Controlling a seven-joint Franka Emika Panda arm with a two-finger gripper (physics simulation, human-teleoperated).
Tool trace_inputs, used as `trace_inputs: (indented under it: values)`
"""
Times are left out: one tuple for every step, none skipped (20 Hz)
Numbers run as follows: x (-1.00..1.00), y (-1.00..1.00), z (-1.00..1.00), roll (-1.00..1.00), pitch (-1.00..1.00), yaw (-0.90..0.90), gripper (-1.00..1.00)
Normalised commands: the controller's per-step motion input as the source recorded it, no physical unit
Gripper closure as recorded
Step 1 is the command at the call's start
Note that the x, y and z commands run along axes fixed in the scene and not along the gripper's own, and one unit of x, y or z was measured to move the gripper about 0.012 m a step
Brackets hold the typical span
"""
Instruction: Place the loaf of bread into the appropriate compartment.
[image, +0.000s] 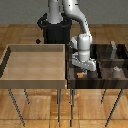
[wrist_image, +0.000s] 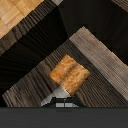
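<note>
Ext view, L to R: pale tray (image: 35, 80) on thin legs takes up the exterior view's left, nothing seen inside. Just R of it, touching edge to edge, dark divided bin (image: 100, 83). Arm reaches down over the bin's near-left compartment (image: 85, 80); gripper (image: 81, 73) low at its rim. Small orange loaf (image: 80, 75) shows right at the fingertips. Further R, grey-white blocks (image: 115, 68) in other sections.

Wrist view: loaf (wrist_image: 69, 73) sits at the fingers (wrist_image: 61, 102), over dark streaked wood floor w/ a divider wall nearby. Gripper looks closed on nothing, loaf just beyond the tips; touching floor or not, can't tell.
</note>
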Motion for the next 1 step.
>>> trace_inputs:
  values:
    - [0.0, 0.0, 0.0, 0.0, 0.0, 0.0, 1.0]
